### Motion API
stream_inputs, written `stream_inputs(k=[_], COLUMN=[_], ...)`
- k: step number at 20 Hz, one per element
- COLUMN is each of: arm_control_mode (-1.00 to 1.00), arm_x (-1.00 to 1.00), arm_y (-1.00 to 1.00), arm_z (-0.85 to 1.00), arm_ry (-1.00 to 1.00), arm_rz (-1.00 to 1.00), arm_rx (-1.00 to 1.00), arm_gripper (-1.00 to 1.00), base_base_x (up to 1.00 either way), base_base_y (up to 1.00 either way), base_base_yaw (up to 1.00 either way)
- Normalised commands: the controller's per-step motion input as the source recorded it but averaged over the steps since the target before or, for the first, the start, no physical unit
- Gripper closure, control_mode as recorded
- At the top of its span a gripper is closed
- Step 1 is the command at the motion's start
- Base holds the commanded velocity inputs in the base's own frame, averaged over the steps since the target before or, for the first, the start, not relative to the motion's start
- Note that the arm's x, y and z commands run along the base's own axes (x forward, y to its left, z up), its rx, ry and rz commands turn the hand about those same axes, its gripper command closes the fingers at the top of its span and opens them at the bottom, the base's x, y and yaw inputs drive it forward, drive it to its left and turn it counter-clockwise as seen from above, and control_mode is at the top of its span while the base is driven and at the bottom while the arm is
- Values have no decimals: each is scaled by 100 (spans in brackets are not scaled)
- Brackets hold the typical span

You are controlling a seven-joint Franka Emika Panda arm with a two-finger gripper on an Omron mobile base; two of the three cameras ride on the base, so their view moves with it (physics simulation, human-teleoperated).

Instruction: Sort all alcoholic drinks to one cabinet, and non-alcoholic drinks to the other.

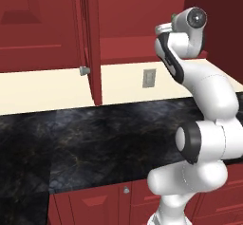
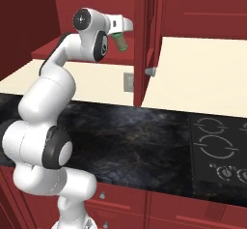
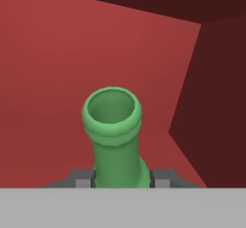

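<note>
Hand view: gripper clamps green bottle

Bright green glass bottle, open mouth facing camera, neck clamped between hand fingers

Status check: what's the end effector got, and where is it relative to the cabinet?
End effector shut on green bottle, neck pointing into the cabinet interior. Open cabinet door to its side. Nothing seen blocking ahead.

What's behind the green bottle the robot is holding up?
Behind the green bottle, gripped at its neck by the tool, are the bare red inner walls of the cabinet and a darker corner. The bottle hides the wall directly behind it, and its lower body is out of frame.
</note>
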Motion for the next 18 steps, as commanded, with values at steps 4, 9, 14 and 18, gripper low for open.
stream_inputs(k=[4,9,14,18], arm_control_mode=[-100,-100,-100,-100], arm_x=[8,3,8,16], arm_y=[-2,-6,-4,-1], arm_z=[0,0,0,-2], arm_ry=[0,4,2,0], arm_rz=[0,0,0,0], arm_rx=[0,0,0,0], arm_gripper=[100,100,100,100], base_base_x=[0,0,0,0], base_base_y=[0,0,0,0], base_base_yaw=[0,0,0,0])
